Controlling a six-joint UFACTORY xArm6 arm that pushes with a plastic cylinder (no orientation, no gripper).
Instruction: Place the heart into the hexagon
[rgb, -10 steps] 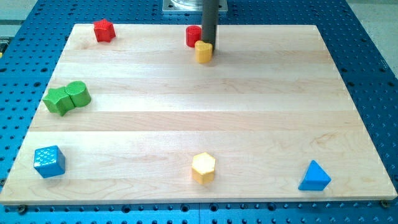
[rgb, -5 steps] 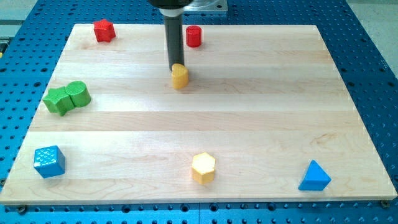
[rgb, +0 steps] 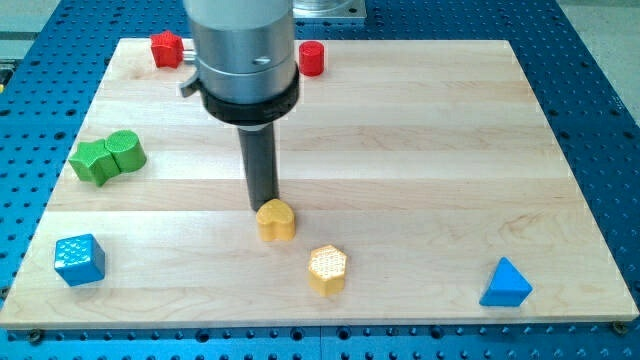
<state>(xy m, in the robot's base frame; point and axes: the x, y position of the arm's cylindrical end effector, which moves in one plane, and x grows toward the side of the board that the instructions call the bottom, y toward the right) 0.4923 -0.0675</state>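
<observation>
The yellow heart (rgb: 276, 221) lies on the wooden board (rgb: 420, 150) a little below the middle. The yellow hexagon (rgb: 327, 269) sits just below and to the right of it, with a small gap between them. My tip (rgb: 263, 208) touches the heart's upper left edge. The rod rises from there to the grey arm body at the view's top.
A red star block (rgb: 166, 47) and a red cylinder (rgb: 312, 58) sit near the top edge. A green star block (rgb: 95, 162) and green cylinder (rgb: 126, 151) touch at the left. A blue cube (rgb: 79, 259) is at bottom left, a blue triangle (rgb: 506, 283) at bottom right.
My tip has pushed the yellow heart from near the red cylinder at the top down the board to just above the hexagon. The other blocks have not moved.
</observation>
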